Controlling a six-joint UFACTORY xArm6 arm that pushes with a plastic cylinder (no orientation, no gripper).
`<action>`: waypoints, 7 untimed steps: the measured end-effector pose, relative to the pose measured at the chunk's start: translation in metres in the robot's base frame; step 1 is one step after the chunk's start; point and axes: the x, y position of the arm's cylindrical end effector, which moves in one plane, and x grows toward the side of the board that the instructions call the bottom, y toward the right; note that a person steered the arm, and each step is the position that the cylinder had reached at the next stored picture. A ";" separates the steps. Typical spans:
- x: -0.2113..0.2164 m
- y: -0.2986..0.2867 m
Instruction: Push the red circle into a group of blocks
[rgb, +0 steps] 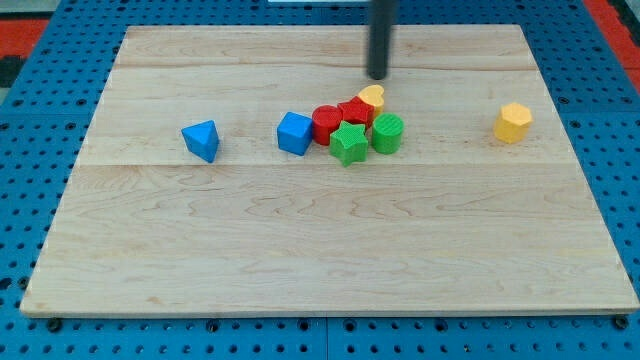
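The red circle (325, 122) lies near the middle of the wooden board (330, 260), in a tight cluster. It touches a blue cube (295, 133) on its left, a red star (355, 111) on its right and a green star (348, 144) below. A green circle (388, 132) and a yellow heart (372, 96) complete the cluster. My tip (377, 76) stands just above the yellow heart, toward the view's top, apart from the red circle.
A blue triangle (202, 140) lies alone to the view's left of the cluster. A yellow hexagon (513, 122) lies alone at the view's right. Blue pegboard surrounds the board.
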 end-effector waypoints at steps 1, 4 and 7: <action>0.030 0.048; 0.024 -0.044; 0.048 -0.040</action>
